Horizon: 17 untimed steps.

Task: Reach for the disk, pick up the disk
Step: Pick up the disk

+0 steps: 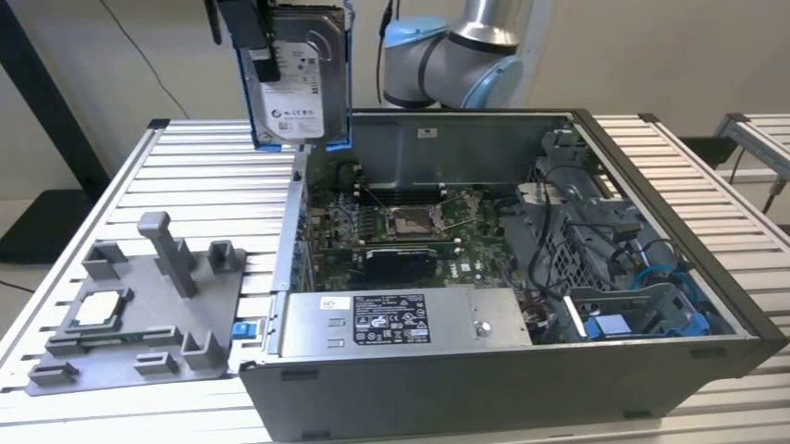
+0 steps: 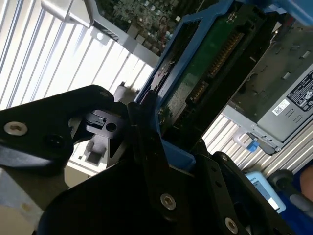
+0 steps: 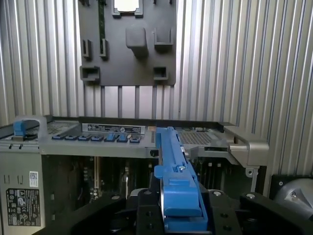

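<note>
a slatted metal table [image 1: 124, 176] carries an open computer case [image 1: 494, 398] on the exterior view's right, its side panel off so the green board and cables inside show, with a silver power supply [image 1: 395, 319] along its near edge; beyond the far wall of the case stands the grey and light-blue robot arm [image 1: 475, 51]; on the table at the exterior view's left, just beside the case and towards the near side, lies a grey tray [image 1: 129, 277] with upright posts and blocks, and a small square silver chip [image 1: 99, 308] sits in it; the disk [image 1: 302, 92] is up in the air over the far left corner of the case, standing upright with its white label turned to the exterior camera and its blue rails down either side, touching neither case nor table; the gripper [image 1: 262, 46] has it from above, and in the first wrist view the black jaws are closed tight on the disk, its blue rail [image 3: 178, 161] seen edge-on between them, while the second wrist view shows the disk's green underside [image 2: 205, 63]
</note>
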Tool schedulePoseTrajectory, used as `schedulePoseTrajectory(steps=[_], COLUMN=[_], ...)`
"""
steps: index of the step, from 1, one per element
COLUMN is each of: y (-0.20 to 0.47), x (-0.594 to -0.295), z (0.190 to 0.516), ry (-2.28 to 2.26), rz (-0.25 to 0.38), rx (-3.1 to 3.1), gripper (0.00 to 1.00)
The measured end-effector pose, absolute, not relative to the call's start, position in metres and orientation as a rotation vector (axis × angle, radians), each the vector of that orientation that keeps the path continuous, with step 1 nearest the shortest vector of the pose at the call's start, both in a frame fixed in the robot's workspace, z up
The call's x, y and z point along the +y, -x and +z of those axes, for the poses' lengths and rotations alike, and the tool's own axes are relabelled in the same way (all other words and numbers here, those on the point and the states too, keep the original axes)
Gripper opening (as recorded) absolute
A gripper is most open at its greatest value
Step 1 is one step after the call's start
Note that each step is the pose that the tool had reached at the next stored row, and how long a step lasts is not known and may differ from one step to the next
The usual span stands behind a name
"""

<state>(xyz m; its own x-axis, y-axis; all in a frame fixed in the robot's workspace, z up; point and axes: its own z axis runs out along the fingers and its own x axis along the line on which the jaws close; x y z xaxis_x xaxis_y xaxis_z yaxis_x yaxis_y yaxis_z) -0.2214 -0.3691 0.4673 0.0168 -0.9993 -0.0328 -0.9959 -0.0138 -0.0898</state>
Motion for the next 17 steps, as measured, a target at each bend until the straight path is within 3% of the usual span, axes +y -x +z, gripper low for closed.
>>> schedulePoseTrajectory(steps=[17], y=[0.144], x=[-0.369], z=[0.467], ry=[2.183], rz=[-0.044], rx=[2.151], gripper=[0.0])
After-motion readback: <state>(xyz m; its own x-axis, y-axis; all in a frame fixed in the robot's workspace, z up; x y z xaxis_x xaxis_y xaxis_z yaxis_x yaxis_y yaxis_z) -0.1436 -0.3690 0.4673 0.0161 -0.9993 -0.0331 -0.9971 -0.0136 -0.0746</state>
